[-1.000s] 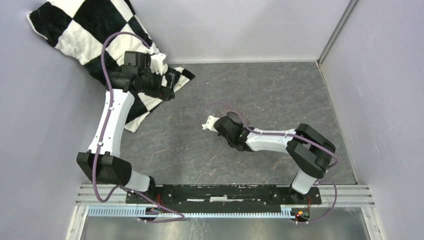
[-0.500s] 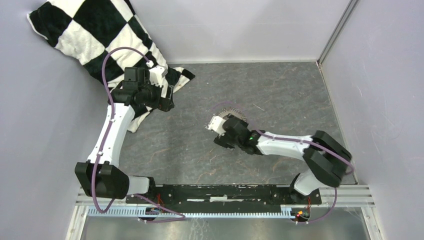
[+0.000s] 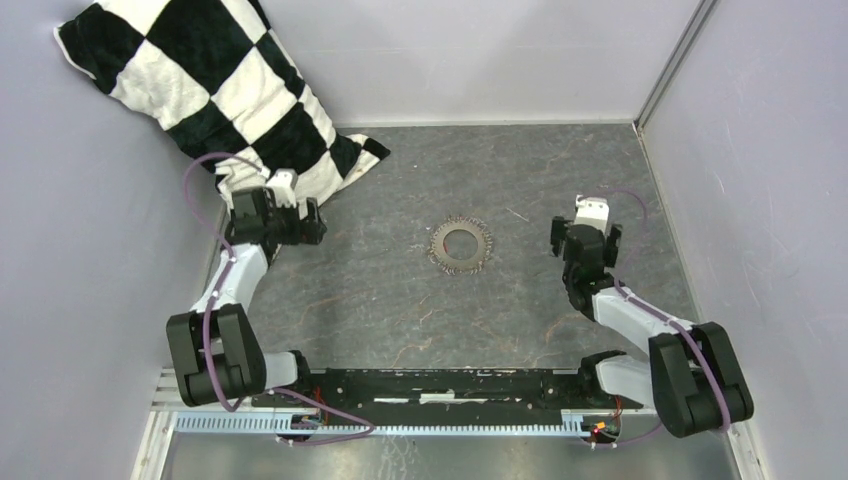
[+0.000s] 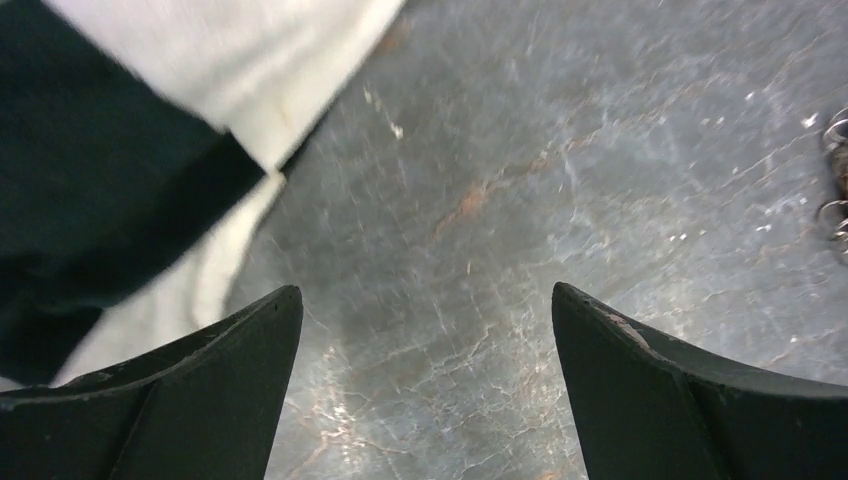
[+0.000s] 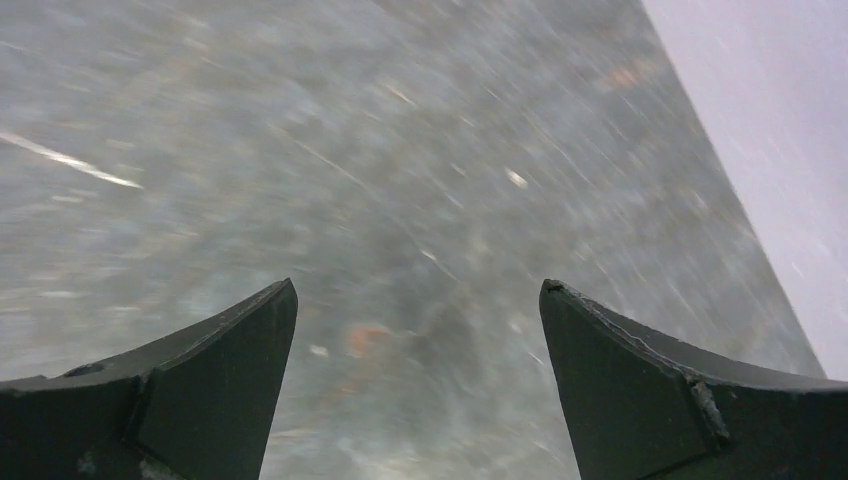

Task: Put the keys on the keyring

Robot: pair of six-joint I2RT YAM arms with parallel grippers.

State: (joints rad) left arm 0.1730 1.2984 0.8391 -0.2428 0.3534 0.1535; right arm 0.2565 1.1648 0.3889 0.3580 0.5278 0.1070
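We are holding the left fingers (image 4: 200, 390) and right fingers (image 5: 650, 390) wide and empty, well apart from the keyring (image 3: 462, 243) lying on the surface (image 3: 380, 290). No loose key is showing, so we are judging the task likely finished.

The jaws are held wide apart, and a blurred, grey mottled desk (image 5: 400, 150) is seen between them. A pale lilac wall (image 5: 770, 130) is met at the upper right.
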